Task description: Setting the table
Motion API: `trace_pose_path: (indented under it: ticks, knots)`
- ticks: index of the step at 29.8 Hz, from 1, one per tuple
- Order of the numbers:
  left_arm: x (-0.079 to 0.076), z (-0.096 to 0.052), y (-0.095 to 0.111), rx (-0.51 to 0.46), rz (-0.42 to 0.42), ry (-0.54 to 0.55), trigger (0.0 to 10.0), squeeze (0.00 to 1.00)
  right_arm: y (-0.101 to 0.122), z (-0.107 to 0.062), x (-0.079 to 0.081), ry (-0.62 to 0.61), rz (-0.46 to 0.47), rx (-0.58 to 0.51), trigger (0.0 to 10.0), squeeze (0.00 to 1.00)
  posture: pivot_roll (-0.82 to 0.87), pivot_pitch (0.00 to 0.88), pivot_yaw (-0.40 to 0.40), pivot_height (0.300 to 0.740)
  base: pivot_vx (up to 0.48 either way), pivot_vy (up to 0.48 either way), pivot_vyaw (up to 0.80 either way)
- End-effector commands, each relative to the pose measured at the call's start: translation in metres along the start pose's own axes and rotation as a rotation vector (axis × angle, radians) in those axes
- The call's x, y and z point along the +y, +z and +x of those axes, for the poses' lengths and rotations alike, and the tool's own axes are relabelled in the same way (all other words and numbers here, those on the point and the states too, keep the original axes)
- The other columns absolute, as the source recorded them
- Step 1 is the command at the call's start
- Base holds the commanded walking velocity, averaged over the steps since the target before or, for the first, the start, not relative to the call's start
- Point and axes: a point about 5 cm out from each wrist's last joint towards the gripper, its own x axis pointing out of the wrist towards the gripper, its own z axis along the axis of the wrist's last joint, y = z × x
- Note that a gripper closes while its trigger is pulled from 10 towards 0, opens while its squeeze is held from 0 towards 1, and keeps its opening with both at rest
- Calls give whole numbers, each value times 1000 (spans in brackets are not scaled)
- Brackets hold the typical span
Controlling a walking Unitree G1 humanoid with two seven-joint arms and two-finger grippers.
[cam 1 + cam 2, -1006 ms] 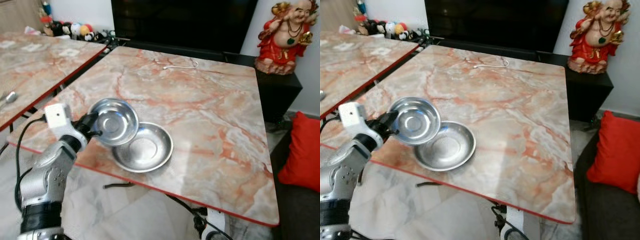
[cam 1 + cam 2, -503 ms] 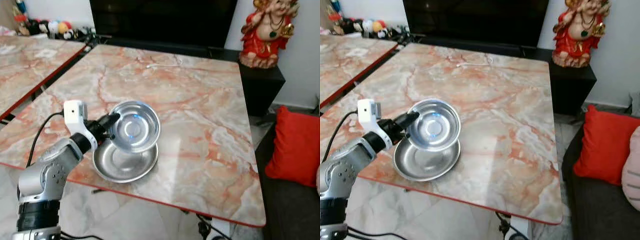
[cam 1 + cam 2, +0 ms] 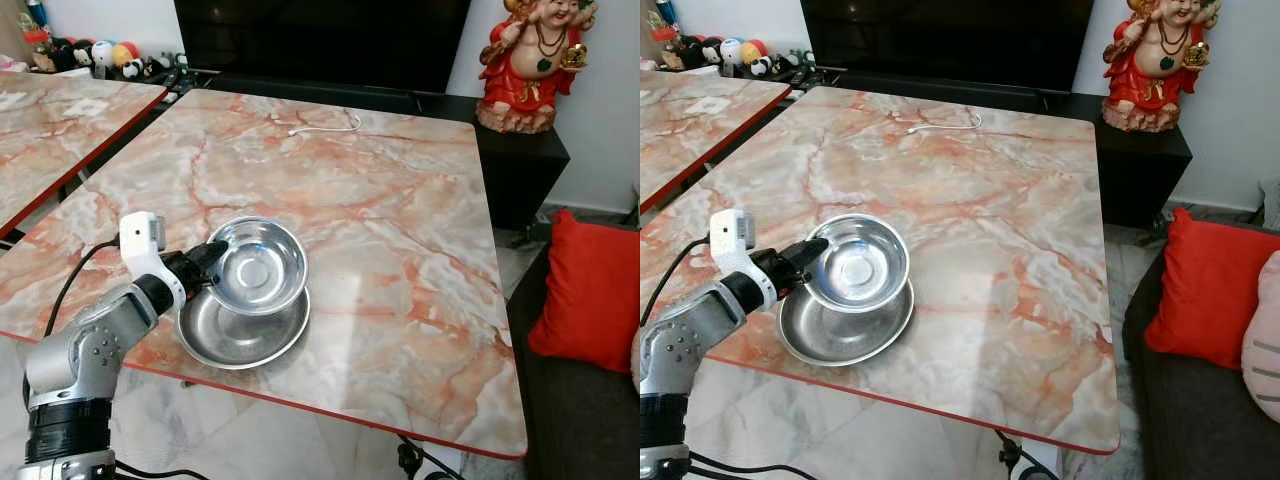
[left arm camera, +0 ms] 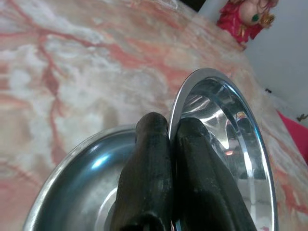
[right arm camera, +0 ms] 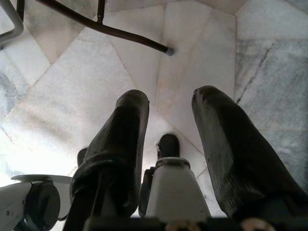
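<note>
1. Near the front edge of the marble table (image 3: 400,250), the left gripper (image 3: 207,262) is pinching the rim of a small steel bowl (image 3: 257,267), one finger inside and one outside, as the left wrist view shows.
2. That small steel bowl is tilting above a larger steel dish (image 3: 243,330), which is lying flat on the table; whether the two are touching cannot be told.
3. Toward the far edge, a white cable (image 3: 322,127) is lying on the marble.
4. Below table level, the right gripper (image 5: 168,139) is hanging over the tiled floor (image 5: 72,82) with its fingers spread apart.
</note>
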Motion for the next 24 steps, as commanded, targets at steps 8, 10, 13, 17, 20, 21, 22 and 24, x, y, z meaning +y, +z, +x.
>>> trace_pose_path:
  ticks: [8, 10, 13, 17, 20, 21, 22, 24]
  knots:
    - [1, -11, -6, 57, -17, -32, 10000, 0, -4, -1, 0, 0, -6, 16, 10000, 0, 143, 5, -32, 740, 0, 0, 0]
    - [2, -11, -7, 61, -22, -21, 10000, 0, -4, -1, 0, 1, -7, 16, 10000, 0, 143, 5, -32, 740, 0, 0, 0]
    - [0, -9, -10, 67, -26, -21, 10000, 0, -4, -1, -1, 1, -8, 16, 10000, 0, 142, 6, -34, 740, 0, 0, 0]
    - [-2, -7, -12, 76, -30, -22, 10000, 0, -4, -1, -1, 0, -8, 15, 10000, 0, 139, 10, -34, 740, 0, 0, 0]
    - [-1, -6, -16, 95, -32, -12, 10000, 0, -3, -1, -1, 0, -8, 15, 10000, 0, 139, 10, -34, 740, 0, 0, 0]
    - [-1, -6, -17, 98, -31, -10, 10000, 0, -3, -1, -1, 0, -8, 15, 10000, 0, 139, 10, -34, 740, 0, 0, 0]
    - [-1, -6, -18, 103, -20, -4, 10000, 0, -3, -1, -1, 0, -7, 15, 10000, 0, 138, 13, -32, 740, 0, 0, 0]
    - [1, -6, -18, 106, -16, 10, 10000, 0, -3, -1, -1, 0, -7, 15, 10000, 0, 138, 13, -32, 740, 0, 0, 0]
